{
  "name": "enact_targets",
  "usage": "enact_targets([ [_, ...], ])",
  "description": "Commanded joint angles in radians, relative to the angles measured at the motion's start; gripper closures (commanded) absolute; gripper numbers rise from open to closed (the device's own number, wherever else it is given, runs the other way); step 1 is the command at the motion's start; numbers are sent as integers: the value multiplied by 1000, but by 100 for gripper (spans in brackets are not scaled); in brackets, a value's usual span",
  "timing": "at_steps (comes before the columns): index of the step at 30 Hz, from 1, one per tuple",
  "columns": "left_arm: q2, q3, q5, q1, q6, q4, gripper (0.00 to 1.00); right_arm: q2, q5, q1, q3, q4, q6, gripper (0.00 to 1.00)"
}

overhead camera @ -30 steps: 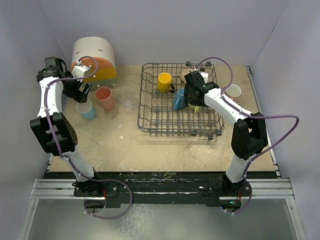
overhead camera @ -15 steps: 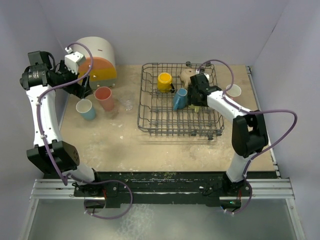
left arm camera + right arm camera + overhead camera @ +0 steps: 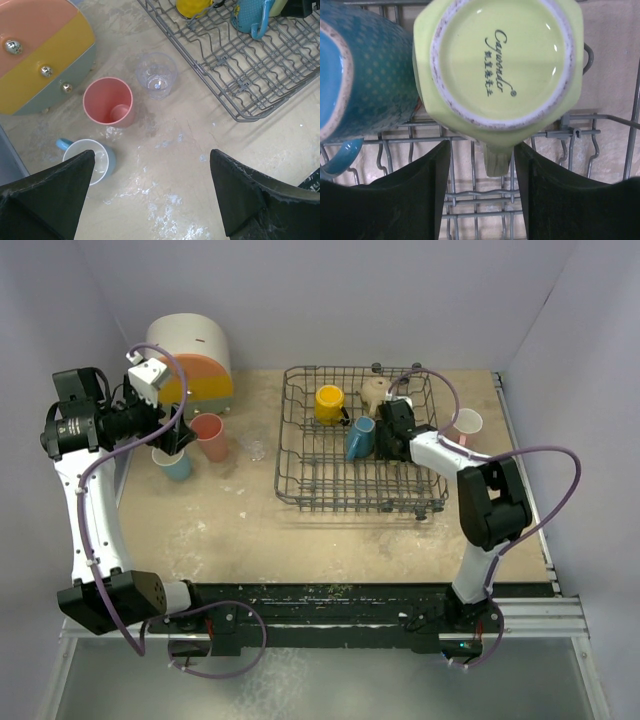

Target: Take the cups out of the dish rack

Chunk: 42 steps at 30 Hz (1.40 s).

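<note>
Right gripper (image 3: 482,150): how does it stand?

From my station I see it inside the dish rack (image 3: 330,480), toward the rack's right end, with its jaws partly apart. A yellow-green mug (image 3: 500,60) lies tipped on the wires with its base facing the wrist camera. Its handle sits between the two fingers. I see a gap on the handle's left side, so the fingers are around it rather than pressed on it. A blue mug (image 3: 365,85), also in the rack, touches that mug's left side.

And the left gripper (image 3: 152,160), and the other cups?

My left gripper is left of the rack and well apart from it. Its jaws are spread wide with nothing between them, and it hangs above the table (image 3: 175,190). Beneath it, left of the rack, three cups stand upright. These are a salmon tumbler (image 3: 108,102), a second blue mug (image 3: 86,162) just beside it, and a tiny clear glass (image 3: 156,75), which is the nearest of the three to the rack. A rounded drawer box (image 3: 190,350) sits behind those cups. In the rack's far half I see a yellow mug (image 3: 329,403) and a tan mug (image 3: 378,390). A pink mug (image 3: 466,423) stands upright on the table just beside the rack's right side.
</note>
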State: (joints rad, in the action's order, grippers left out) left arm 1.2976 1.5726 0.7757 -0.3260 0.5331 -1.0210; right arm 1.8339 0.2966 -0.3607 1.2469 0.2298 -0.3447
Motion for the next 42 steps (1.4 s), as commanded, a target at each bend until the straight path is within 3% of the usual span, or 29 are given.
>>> enact_targets([
  [1,-5,32,39,-1,4,11,1,11,35,0,10,-70,30,47],
  [8,-12,10,37,1,72,-48,1,31,54,-1,26,-83,41,57],
  [18,-12,-81,-20,25,104,-64,1,-71,132,-1,-25,-133,27,100],
  [23,-33,-166,-160,204,68,-16,1,-145,160,-1,7,-140,41,100],
  [34,-78,-192,-85,222,98,-24,1,-237,188,-1,45,-192,37,100],
  [42,-125,-196,-5,248,207,-19,1,-388,49,-102,137,-78,-67,100],
])
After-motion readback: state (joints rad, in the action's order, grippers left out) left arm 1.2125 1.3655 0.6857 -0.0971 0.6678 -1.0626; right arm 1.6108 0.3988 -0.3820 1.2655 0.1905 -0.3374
